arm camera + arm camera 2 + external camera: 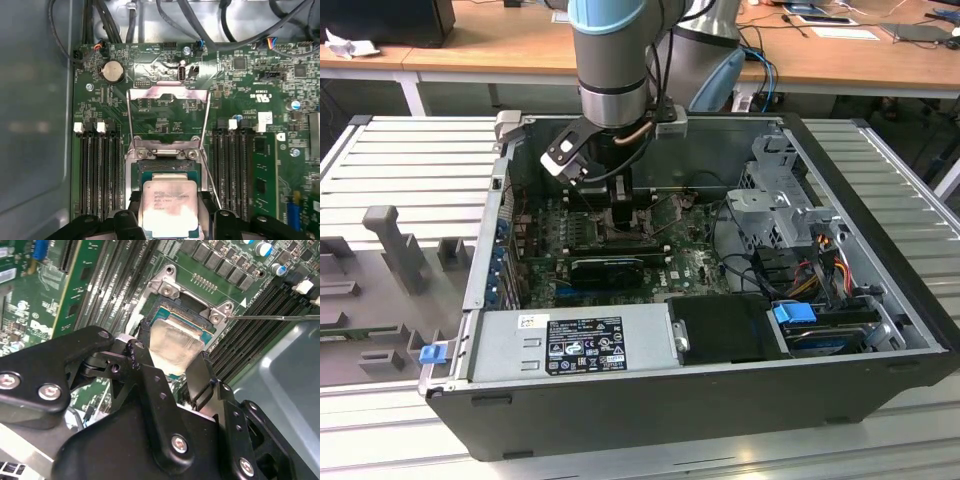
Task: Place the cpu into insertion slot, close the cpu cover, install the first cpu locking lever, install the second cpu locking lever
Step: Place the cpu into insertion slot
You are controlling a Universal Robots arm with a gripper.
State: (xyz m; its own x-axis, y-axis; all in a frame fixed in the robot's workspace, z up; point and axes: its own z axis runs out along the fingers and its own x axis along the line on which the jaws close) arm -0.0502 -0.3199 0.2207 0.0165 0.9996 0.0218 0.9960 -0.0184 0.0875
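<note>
cpu (169,205) is being clamped in the pincer (171,352) right at the slot (170,167), cover (167,92) flipped up, 12 o'clock of the black card (610,268) in the exterior view.

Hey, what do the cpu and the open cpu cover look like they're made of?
cpu: the top looks like dull grey metal with a matte finish, showing soft, smeared reflections rather than sharp ones.
cpu cover: seemingly thin bare sheet metal, silvery, with bright glare along its narrow frame.

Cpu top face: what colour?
Dull silver-grey; the cpu shows best in the first wrist view.
</note>
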